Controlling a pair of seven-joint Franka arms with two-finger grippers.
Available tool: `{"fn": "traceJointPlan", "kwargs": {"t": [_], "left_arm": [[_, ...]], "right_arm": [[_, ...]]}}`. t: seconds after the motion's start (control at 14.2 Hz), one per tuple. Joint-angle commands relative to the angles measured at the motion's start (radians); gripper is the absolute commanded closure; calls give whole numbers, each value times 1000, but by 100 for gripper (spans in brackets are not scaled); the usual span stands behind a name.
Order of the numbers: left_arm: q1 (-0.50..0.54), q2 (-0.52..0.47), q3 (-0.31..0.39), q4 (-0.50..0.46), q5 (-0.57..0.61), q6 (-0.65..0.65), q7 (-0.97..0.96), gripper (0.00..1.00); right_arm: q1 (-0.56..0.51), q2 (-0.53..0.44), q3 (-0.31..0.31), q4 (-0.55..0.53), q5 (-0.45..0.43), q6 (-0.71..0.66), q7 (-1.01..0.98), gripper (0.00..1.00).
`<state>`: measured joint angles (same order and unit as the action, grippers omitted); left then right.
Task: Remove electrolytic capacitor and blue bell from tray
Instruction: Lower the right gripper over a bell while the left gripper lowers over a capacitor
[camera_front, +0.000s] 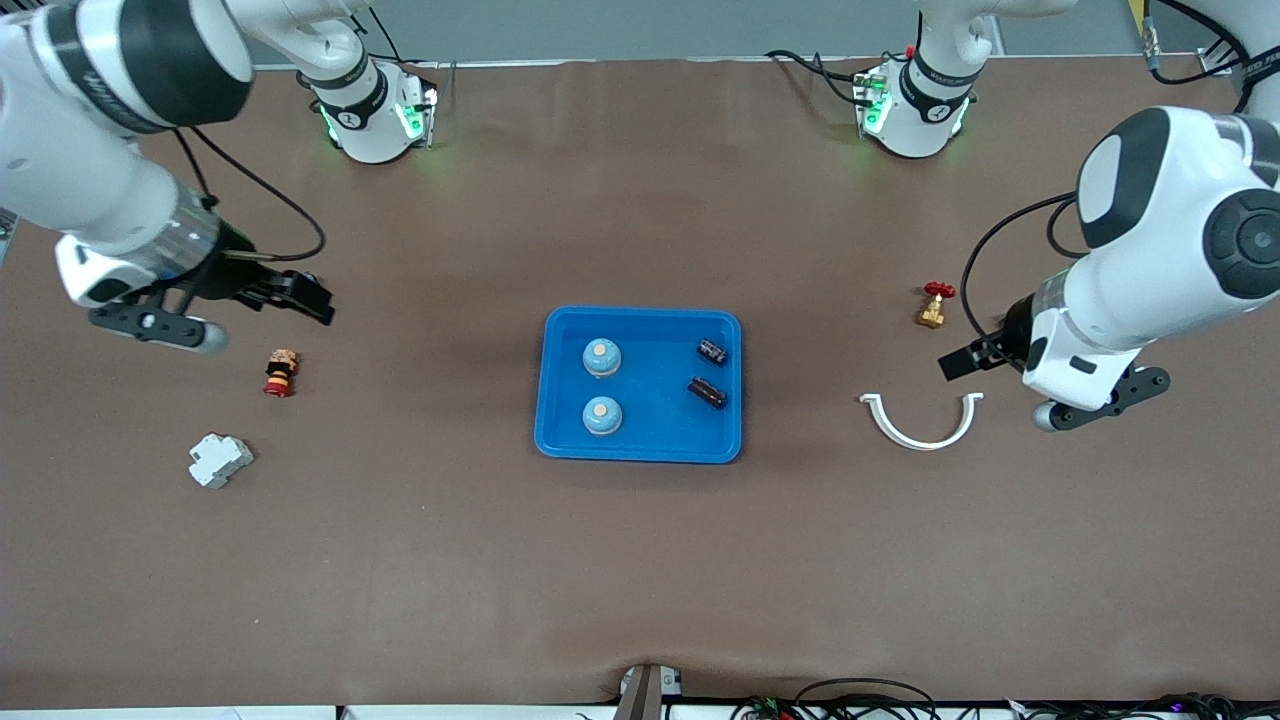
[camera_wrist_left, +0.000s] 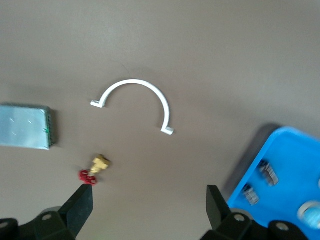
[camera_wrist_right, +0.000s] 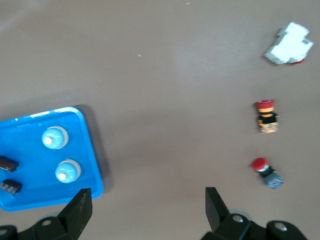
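The blue tray (camera_front: 548, 380) sat at mid-table and held all four task items. The two bells (camera_front: 602, 357) stood toward the right arm's end of the tray, one nearer the front camera than the other. The two capacitors (camera_front: 708, 392) lay toward the left arm's end.

The left gripper (camera_wrist_left: 147, 210) hung over bare table with its fingers (camera_wrist_left: 82, 205) spread wide and empty. The white curved clip (camera_wrist_left: 137, 102) lay between the finger lines, and the brass valve with a red handle (camera_wrist_left: 95, 170) lay just beside one fingertip.

The right gripper (camera_wrist_right: 145, 212) hung over bare table, fingers (camera_wrist_right: 80, 207) wide and empty. A red-capped push button (camera_wrist_right: 266, 116) and a white breaker block (camera_wrist_right: 289, 44) lay well apart from them.
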<state>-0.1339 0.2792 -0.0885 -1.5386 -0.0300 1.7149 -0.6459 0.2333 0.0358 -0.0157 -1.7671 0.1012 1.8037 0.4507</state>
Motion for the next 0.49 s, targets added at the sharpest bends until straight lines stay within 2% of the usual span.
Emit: {"fn": "traceJointPlan", "kwargs": {"t": [0.0,0.21,0.42], "left_arm": [[-61,50,4,21,-15,69,-226,0],[-122,98,6,21,-8,153,-382,0],[-147,146,1,38,-21,199,-426,0]], "right_arm": [[73,58,-7,-3,6,71,107,0],[161,117,-7,-11,6,140,248,0],[242,176,-7,-48,6,258,400,0]]}}
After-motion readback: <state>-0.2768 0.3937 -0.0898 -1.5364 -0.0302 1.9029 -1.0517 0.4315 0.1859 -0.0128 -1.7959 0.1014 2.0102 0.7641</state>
